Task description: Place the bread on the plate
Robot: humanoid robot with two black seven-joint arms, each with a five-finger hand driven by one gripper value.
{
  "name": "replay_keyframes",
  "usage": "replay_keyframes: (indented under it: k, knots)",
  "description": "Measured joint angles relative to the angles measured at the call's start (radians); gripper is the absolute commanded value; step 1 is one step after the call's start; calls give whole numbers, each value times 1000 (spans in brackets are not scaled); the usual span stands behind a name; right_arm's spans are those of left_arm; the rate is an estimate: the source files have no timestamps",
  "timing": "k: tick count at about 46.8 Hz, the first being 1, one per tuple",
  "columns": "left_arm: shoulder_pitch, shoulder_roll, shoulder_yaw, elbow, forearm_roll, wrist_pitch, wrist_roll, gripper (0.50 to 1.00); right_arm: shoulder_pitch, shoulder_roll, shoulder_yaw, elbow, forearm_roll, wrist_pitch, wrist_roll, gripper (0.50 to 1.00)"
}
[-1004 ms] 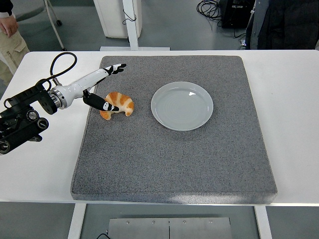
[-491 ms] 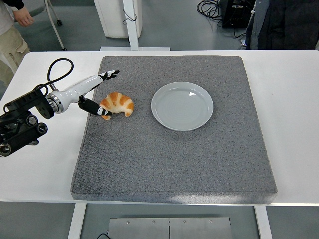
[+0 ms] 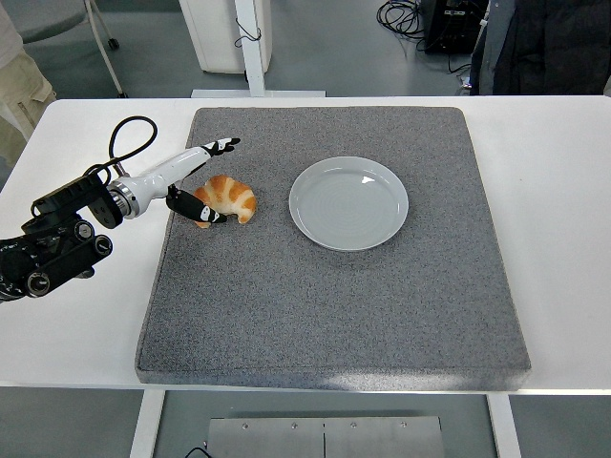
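White bench [image 3: 563,239] carries a grey mat [image 3: 334,305]. Beyond it, grey floor [image 3: 334,48]. White post [image 3: 253,46] and cabinet base [image 3: 221,33] at top centre. Black cables [image 3: 399,14] coiled top right, beside dark hanging cloth [image 3: 554,48]. Person's beige trouser leg [image 3: 19,95] at top left.

Your left arm [image 3: 57,239] came in from the left edge of the view, its black, blocky forearm lying low and angled up toward the middle. Past the metal wrist ring, the white shell of your left hand [image 3: 186,176] stretched forward and to the right. Its long fingers [image 3: 221,146] were held out almost straight, their black tips pointing away from you. The thumb [image 3: 196,208] was splayed well apart from them, lower down and nearer to you. A black cable looped up behind the wrist. Your right arm did not show.
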Motion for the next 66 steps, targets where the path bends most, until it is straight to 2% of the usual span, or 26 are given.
replay_keyframes:
  k: [3,8,10,18,25,29,32,37,43,54,66]
  knots:
    - [0,-6,0,2,0,0,0,968,0,0,0,0,0,0,0,1000]
    - [-1,-18,1,9,1,0,2,912,0,0,0,0,0,0,0,1000]
    - [-1,-20,1,11,2,0,2,904,0,0,0,0,0,0,0,1000]
    - [-4,-21,1,11,1,0,2,793,0,0,0,0,0,0,0,1000]
    - [-5,-20,0,11,0,0,3,769,0,0,0,0,0,0,0,1000]
    - [-3,-19,0,11,0,0,3,727,0,0,0,0,0,0,0,1000]
    - [-2,-19,1,11,0,0,3,725,0,0,0,0,0,0,0,1000]
    - [-1,-19,1,11,1,0,3,593,0,0,0,0,0,0,0,1000]
    - [-3,-19,1,11,1,-1,3,500,0,0,0,0,0,0,0,1000]
    - [-25,-19,0,11,-1,-2,3,500,0,0,0,0,0,0,0,1000]
    - [-93,-1,0,8,-2,-6,-13,500,0,0,0,0,0,0,0,1000]
